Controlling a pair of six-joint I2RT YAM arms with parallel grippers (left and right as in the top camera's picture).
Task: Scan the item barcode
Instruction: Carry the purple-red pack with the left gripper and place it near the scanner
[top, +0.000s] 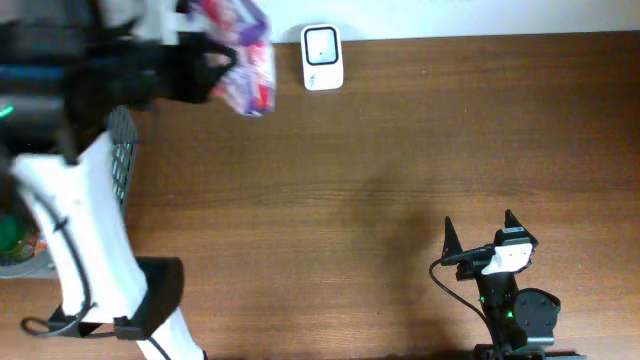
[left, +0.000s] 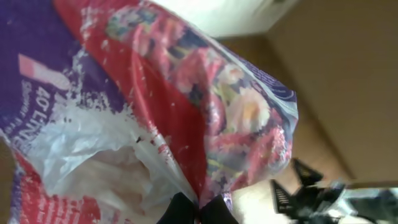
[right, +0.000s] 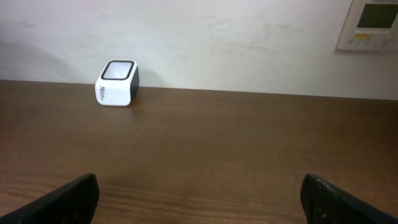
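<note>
Setting: indoor robot test bench, laid out as a mock checkout. Wood-grain table (right: 217, 155) against a plain white wall (right: 236, 37) — white desktop barcode scanner (right: 116, 83) at the far edge, control panel (right: 372, 25) on the wall.

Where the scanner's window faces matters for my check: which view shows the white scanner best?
The right wrist view: the scanner stands whole and unblocked by the wall, its side and top window both visible. The overhead shows only its top, beside the packet. The left wrist view shows packet, no scanner.
</note>
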